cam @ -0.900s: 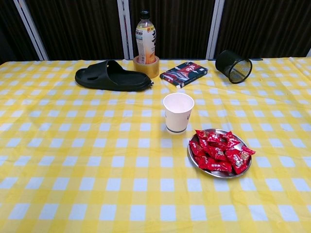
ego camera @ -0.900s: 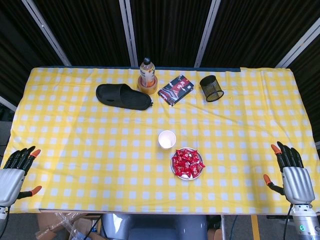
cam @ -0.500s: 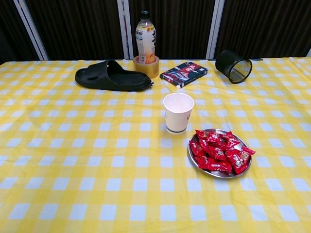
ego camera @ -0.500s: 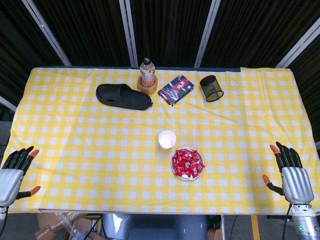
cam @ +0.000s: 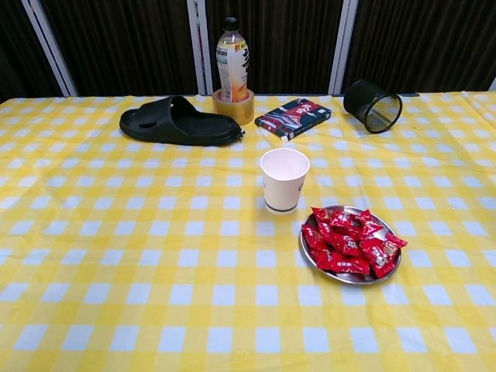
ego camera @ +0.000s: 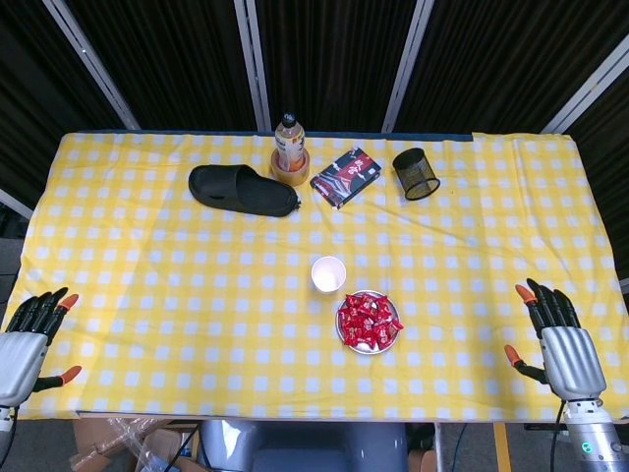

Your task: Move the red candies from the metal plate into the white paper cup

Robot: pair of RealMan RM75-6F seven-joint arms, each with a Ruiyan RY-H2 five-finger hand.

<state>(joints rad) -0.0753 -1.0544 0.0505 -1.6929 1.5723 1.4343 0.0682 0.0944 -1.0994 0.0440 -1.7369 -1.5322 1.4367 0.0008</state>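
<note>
**Right hand starts inward; candies untouched on the plate**

At the far left edge of the table, the left hand [ego camera: 25,339] hangs at the near corner with its fingers spread and nothing in them. It sits exactly where it did a moment ago. Everything the task concerns lies well to its right and slightly ahead of it.

Further along, ahead of the left hand toward the far side, lie a black slipper [ego camera: 243,190], a drink bottle [ego camera: 289,143] standing in a roll of tape [ego camera: 290,169], a dark packet [ego camera: 346,176] and a tipped mesh pen holder [ego camera: 416,174]. None of these has shifted.

Near the middle stands the white paper cup [cam: 284,179], upright and apparently empty in the chest view. Just beside it, on the side nearer the right hand, the metal plate [cam: 346,277] carries the heap of red candies [cam: 349,242]. The pile looks the same as before, so no candy has yet gone across.

At the far right, the right hand [ego camera: 553,329] is open, fingers apart, holding nothing. It alone has changed: over the last second it has slid a little toward the plate and away from the table's corner. It remains well apart from the candies, which lie to its left. This reads as the very start of a reach, with the right hand the likely one to pick, since the plate is on its side of the cup.
</note>
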